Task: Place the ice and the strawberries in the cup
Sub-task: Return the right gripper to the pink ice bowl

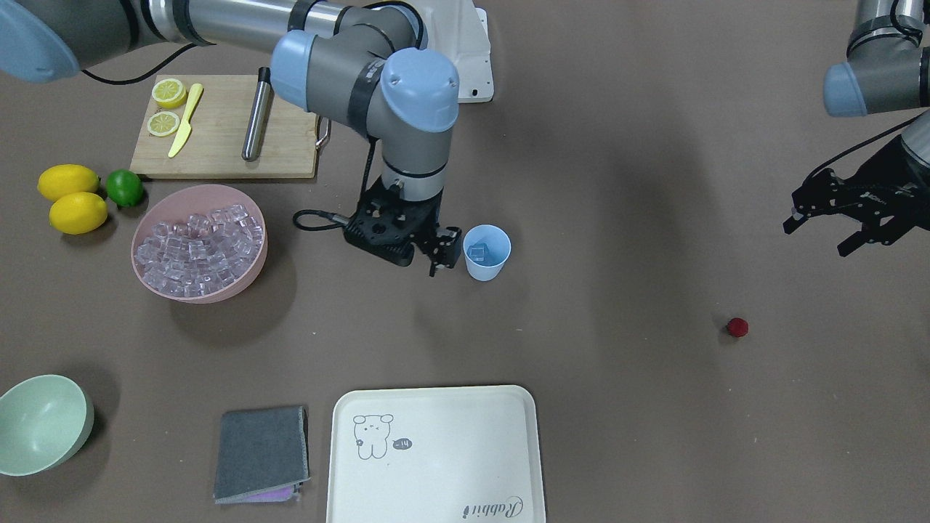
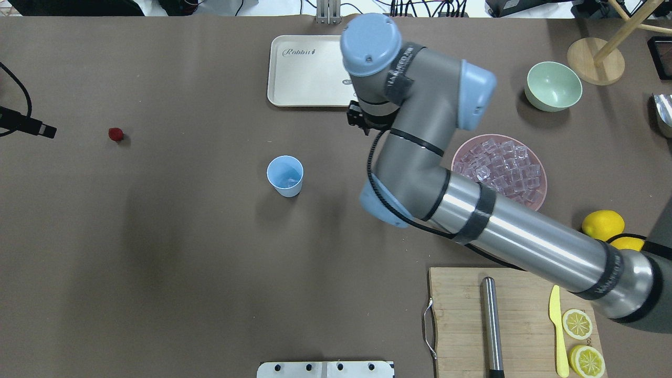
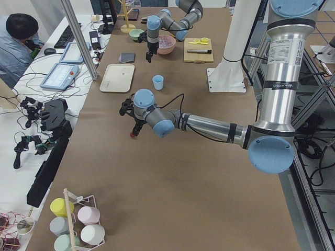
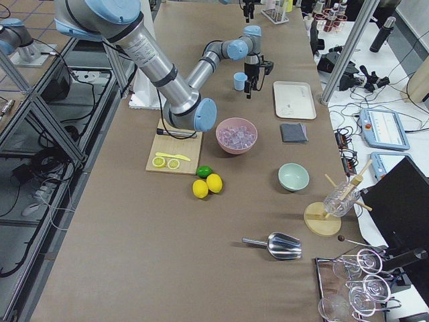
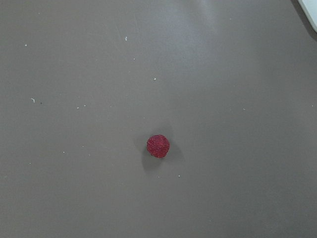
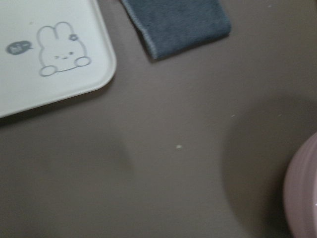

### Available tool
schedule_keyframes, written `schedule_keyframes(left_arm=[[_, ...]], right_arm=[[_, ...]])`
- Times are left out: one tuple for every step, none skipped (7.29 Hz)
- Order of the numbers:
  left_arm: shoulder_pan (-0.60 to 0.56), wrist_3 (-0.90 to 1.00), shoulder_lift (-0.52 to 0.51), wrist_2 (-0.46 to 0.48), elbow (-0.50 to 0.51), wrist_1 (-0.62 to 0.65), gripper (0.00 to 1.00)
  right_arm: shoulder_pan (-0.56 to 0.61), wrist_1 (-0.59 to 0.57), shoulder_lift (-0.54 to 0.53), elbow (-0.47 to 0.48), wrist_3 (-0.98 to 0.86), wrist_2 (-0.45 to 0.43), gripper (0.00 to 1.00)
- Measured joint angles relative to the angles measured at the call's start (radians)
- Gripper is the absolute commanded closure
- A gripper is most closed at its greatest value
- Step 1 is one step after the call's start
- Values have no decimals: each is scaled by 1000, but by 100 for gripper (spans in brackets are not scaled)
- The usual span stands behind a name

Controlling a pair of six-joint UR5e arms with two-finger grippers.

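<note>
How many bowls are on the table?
2. A large pink plastic bowl full of clear ice cubes sits beside the wooden cutting board. An empty pale green bowl sits near the grey folded cloth. No others seem hidden.

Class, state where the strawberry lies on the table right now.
In the overhead view the strawberry lies alone on the bare brown table at far left, well left of the blue cup, on the robot's left side.
</note>
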Motion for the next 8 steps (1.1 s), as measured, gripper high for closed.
schedule_keyframes(left_arm=[[3, -8, -2, 1, -1, 0, 1], [9, -13, -4, 2, -2, -1, 1], [12, -15, -5, 3, -2, -1, 1], [14, -16, -6, 3, -2, -1, 1], [16, -16, -7, 3, -1, -2, 1], [18, -16, -7, 3, -1, -2, 1], [18, -15, -7, 3, -2, -2, 1], [19, -15, -7, 3, -3, -2, 1]], right_arm=[[19, -12, -107, 117, -88, 1, 1], [35, -8, -193, 202, -164, 1, 2], [45, 34, -260, 248, -203, 1, 2], [50, 121, -334, 277, -220, 3, 11], [56, 213, -401, 295, -244, 18, 12], [67, 273, -442, 304, -311, 48, 11], [77, 299, -458, 307, -406, 69, 8], [79, 307, -465, 305, -513, 77, 8]])
